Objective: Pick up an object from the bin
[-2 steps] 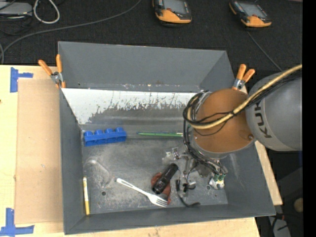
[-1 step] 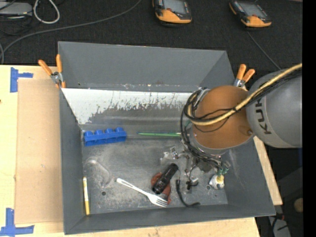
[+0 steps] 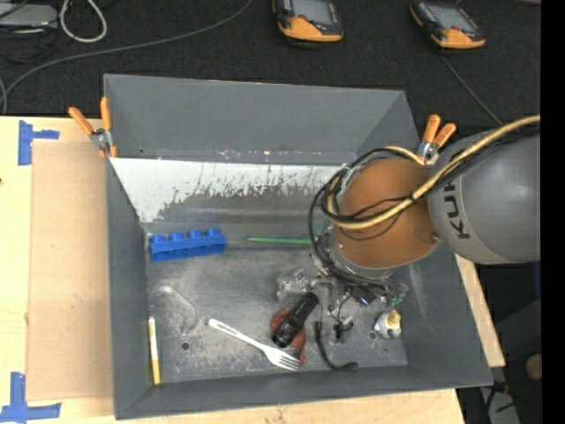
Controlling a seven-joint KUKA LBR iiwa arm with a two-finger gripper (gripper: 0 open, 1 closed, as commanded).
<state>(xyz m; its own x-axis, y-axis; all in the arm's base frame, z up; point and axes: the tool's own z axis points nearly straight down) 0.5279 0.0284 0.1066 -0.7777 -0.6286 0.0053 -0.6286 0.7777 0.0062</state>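
Gripper (image 3: 341,306), under the arm's orange wrist cover (image 3: 384,215), low over the floor of the grey bin (image 3: 256,131). Its opening is hidden, so whether it is open, closed or holding anything cannot be told. Just left of it a black cylinder (image 3: 294,318) lies tilted over a red part. Beyond that, left and toward the front wall, lies a white plastic fork (image 3: 256,343). Just right of the gripper is a small white-and-yellow item (image 3: 387,324). Just behind and left of the gripper is a green stick, and well to the left are a blue toy brick (image 3: 185,243) and a yellow pencil (image 3: 153,350).
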